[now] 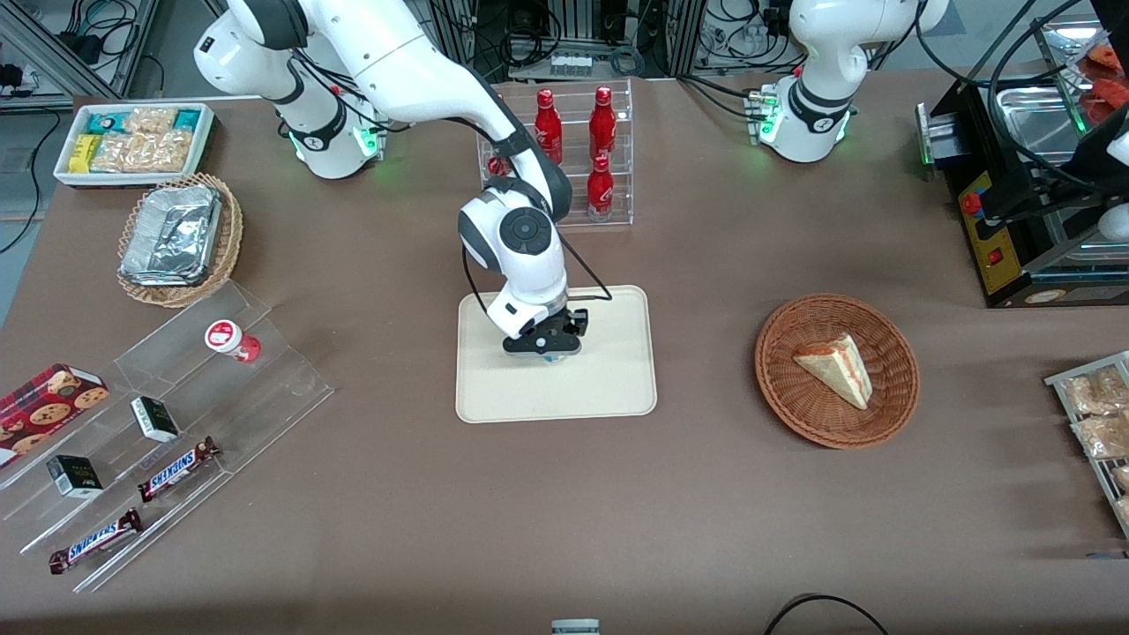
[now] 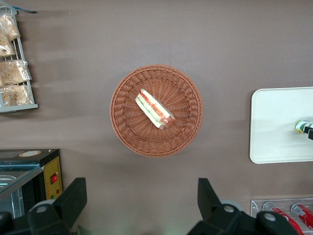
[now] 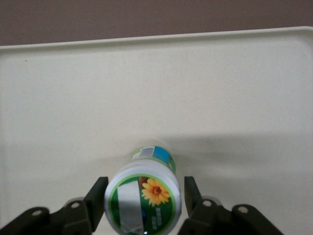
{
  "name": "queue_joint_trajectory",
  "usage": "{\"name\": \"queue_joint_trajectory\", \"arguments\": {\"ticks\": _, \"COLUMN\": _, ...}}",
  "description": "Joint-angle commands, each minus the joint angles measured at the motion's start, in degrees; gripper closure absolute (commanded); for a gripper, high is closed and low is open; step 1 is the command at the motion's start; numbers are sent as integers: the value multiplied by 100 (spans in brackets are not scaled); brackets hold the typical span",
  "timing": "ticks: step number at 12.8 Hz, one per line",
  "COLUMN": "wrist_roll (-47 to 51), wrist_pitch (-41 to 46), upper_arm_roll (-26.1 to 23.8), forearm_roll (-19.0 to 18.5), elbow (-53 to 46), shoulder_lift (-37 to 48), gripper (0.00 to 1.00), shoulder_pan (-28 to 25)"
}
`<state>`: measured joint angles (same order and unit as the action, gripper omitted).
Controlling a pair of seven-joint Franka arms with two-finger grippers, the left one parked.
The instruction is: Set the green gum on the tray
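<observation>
The green gum, a small white bottle with a green lid bearing a flower, stands on the cream tray. My gripper is low over it, one finger on each side of the lid. A thin gap shows between the bottle and one finger, so the gripper is open around it. In the front view the gripper sits over the middle of the tray, with the gum just peeking out below the fingers. The parked arm's camera shows the gum at the tray's edge of view.
A wicker basket with a sandwich lies toward the parked arm's end. An acrylic rack of red bottles stands farther from the front camera than the tray. A clear tiered shelf holds a red-and-white bottle and snack bars toward the working arm's end.
</observation>
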<state>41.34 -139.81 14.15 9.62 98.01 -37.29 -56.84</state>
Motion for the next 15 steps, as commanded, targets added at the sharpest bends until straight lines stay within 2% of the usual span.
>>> {"name": "queue_joint_trajectory", "arguments": {"ticks": 1, "wrist_roll": -99, "wrist_pitch": 33, "upper_arm_roll": 79, "forearm_roll": 146, "elbow": 305, "shoulder_lift": 438, "gripper": 0, "shoulder_pan": -11}}
{"name": "queue_joint_trajectory", "arguments": {"ticks": 3, "wrist_roll": -204, "wrist_pitch": 339, "upper_arm_roll": 114, "forearm_roll": 146, "elbow": 770, "shoulder_lift": 1220, "gripper": 0, "shoulder_pan": 112}}
{"name": "queue_joint_trajectory", "arguments": {"ticks": 5, "wrist_roll": -720, "wrist_pitch": 498, "upper_arm_roll": 88, "forearm_roll": 163, "elbow": 1481, "shoulder_lift": 2230, "gripper": 0, "shoulder_pan": 533}}
{"name": "queue_joint_trajectory", "arguments": {"ticks": 6, "wrist_roll": -1063, "wrist_pitch": 873, "upper_arm_roll": 105, "forearm_roll": 172, "elbow": 1693, "shoulder_lift": 2669, "gripper": 0, "shoulder_pan": 691}}
{"name": "queue_joint_trajectory", "arguments": {"ticks": 9, "wrist_roll": -2022, "wrist_pitch": 2235, "upper_arm_roll": 105, "forearm_roll": 355, "elbow": 1722, "shoulder_lift": 3436, "gripper": 0, "shoulder_pan": 1560}}
{"name": "queue_joint_trajectory", "arguments": {"ticks": 12, "wrist_roll": -3154, "wrist_pitch": 3379, "upper_arm_roll": 123, "forearm_roll": 383, "elbow": 1721, "shoulder_lift": 4034, "gripper": 0, "shoulder_pan": 2587}}
{"name": "queue_joint_trajectory", "arguments": {"ticks": 14, "wrist_roll": -3491, "wrist_pitch": 3871, "upper_arm_roll": 123, "forearm_roll": 173, "elbow": 1660, "shoulder_lift": 4351, "gripper": 0, "shoulder_pan": 3072}}
{"name": "queue_joint_trajectory", "arguments": {"ticks": 15, "wrist_roll": -3501, "wrist_pitch": 4118, "upper_arm_roll": 105, "forearm_roll": -228, "elbow": 1608, "shoulder_lift": 4518, "gripper": 0, "shoulder_pan": 3257}}
